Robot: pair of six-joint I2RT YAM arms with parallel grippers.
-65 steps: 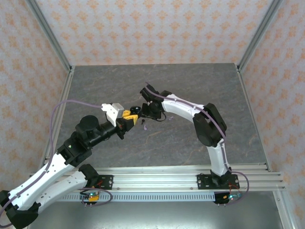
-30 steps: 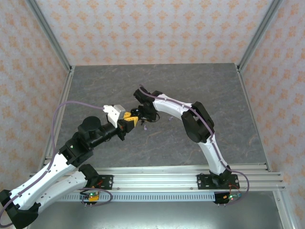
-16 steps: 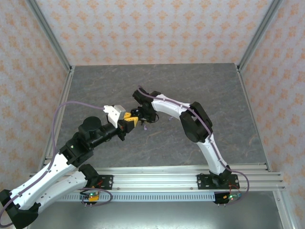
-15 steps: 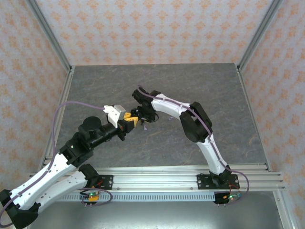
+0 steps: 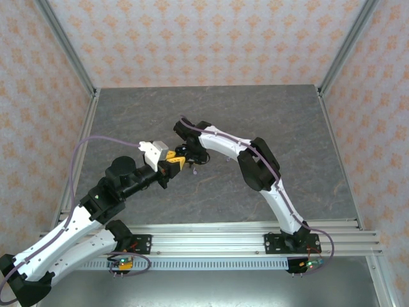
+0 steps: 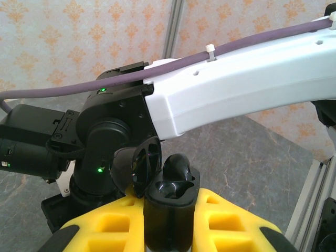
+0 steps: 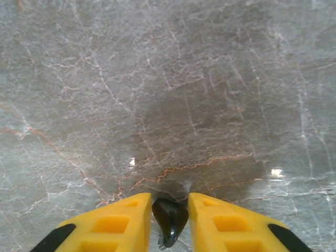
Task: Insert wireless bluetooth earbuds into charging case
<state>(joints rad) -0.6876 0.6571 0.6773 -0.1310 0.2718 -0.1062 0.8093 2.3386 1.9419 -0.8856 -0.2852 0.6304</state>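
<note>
The left tool [image 6: 169,236] is clamped on the charging case [image 6: 170,202], lid open. The right tool [image 7: 169,210] pinches the black earbud [image 7: 169,223] over the bench [image 7: 184,79] close by. Seating it in the case is, I judge, still to do.

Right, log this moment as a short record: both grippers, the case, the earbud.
left gripper: shut on the charging case
charging case: black, lid open
right gripper: shut on a black earbud
black earbud: between the yellow fingers, over bare table, not yet in the case
arms: both grippers close together over mid-table
</note>
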